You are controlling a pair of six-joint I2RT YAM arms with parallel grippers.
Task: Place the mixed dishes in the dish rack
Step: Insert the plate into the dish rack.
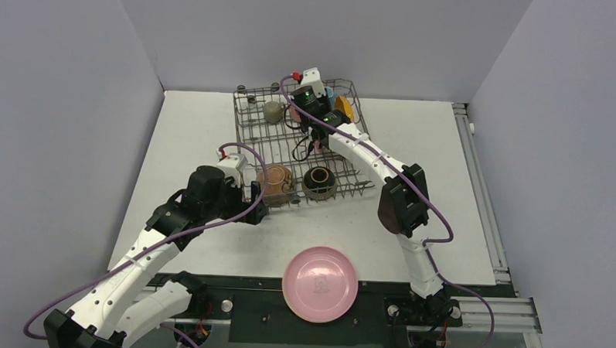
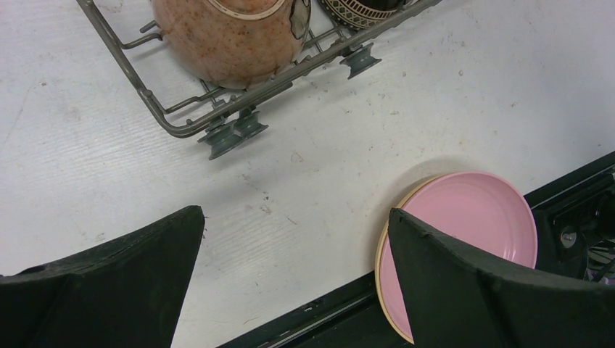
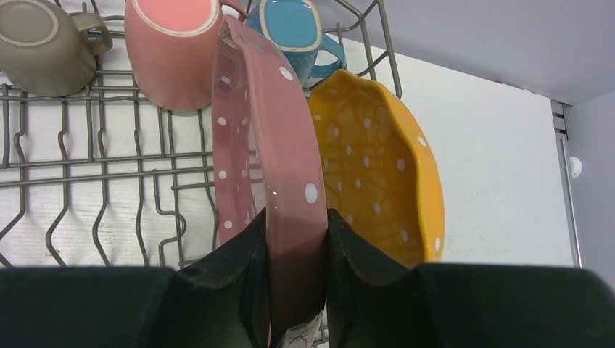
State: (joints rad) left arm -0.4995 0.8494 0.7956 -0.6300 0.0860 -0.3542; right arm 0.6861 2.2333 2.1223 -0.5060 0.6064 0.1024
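six dishes sit in the dish rack (image 1: pixel 275 146): a terracotta bowl (image 1: pixel 275 184) and a dark brown bowl (image 1: pixel 319 183) at its near edge, a grey-green cup (image 3: pixel 43 43), a pink cup (image 3: pixel 170 54) and a blue cup (image 3: pixel 294 29) along the far side, and a scalloped yellow dotted plate (image 3: pixel 377 167) standing on edge at the far right corner. a seventh, a pink dotted plate (image 3: pixel 265 130), stands upright just beside the yellow one, its rim clamped in the right gripper (image 3: pixel 296 217) above the tines; whether it is seated cannot be told. the left gripper (image 2: pixel 296 225) hangs spread wide and empty over the bare bench (image 1: pixel 198 124), between the rack's near corner and a plain pink plate (image 1: pixel 320 283) lying flat at the bench's near edge. a pale rim (image 2: pixel 379 261) under that plate hints at a second one beneath. on this showing the job looks mostly done, with the held plate to release and the plate or plates at the front centre to load.
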